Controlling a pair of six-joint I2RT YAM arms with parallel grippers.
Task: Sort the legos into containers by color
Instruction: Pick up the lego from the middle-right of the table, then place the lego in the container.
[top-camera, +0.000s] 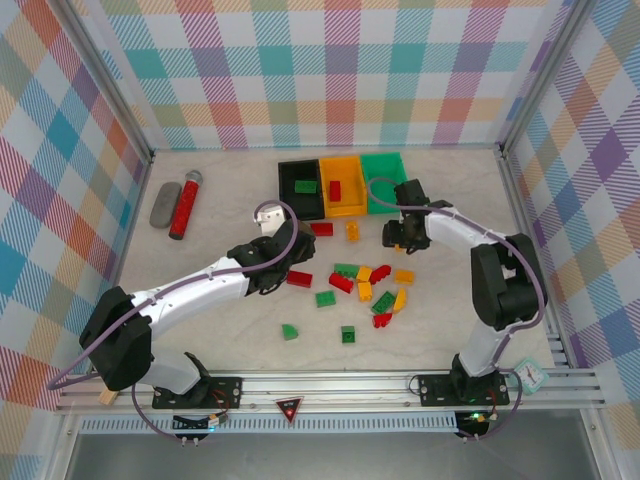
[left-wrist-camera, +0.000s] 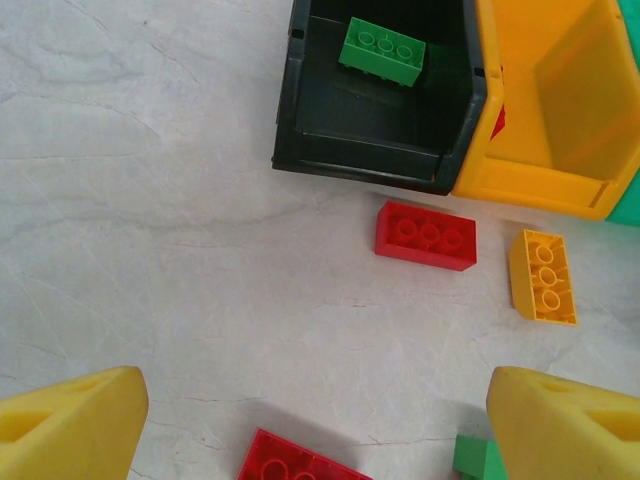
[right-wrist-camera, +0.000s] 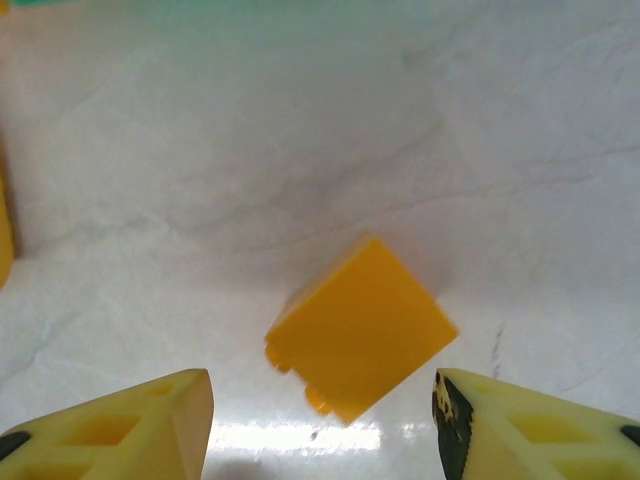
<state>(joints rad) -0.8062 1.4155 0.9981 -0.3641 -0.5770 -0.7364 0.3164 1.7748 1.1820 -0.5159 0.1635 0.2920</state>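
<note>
Three containers stand side by side at the back: black (top-camera: 290, 200), orange (top-camera: 349, 206) and green (top-camera: 384, 196). A green lego (left-wrist-camera: 381, 47) lies in the black bin (left-wrist-camera: 370, 160), and a red one (top-camera: 335, 190) lies in the orange bin (left-wrist-camera: 560, 130). My left gripper (top-camera: 283, 262) (left-wrist-camera: 315, 420) is open above the table, with a red lego (left-wrist-camera: 426, 235) and a yellow one (left-wrist-camera: 543, 275) ahead of it and another red one (left-wrist-camera: 300, 465) at its tips. My right gripper (top-camera: 403, 238) (right-wrist-camera: 320, 420) is open, and a yellow lego (right-wrist-camera: 360, 325) lies tilted on the table between its fingers, touching neither.
Several loose legos in red, green and yellow cluster mid-table (top-camera: 365, 285), with two green ones (top-camera: 289, 331) (top-camera: 347, 334) nearer the front. A red cylinder with a grey tip (top-camera: 185, 205) and a grey oval object (top-camera: 164, 205) lie at the back left. Checkered walls enclose the table.
</note>
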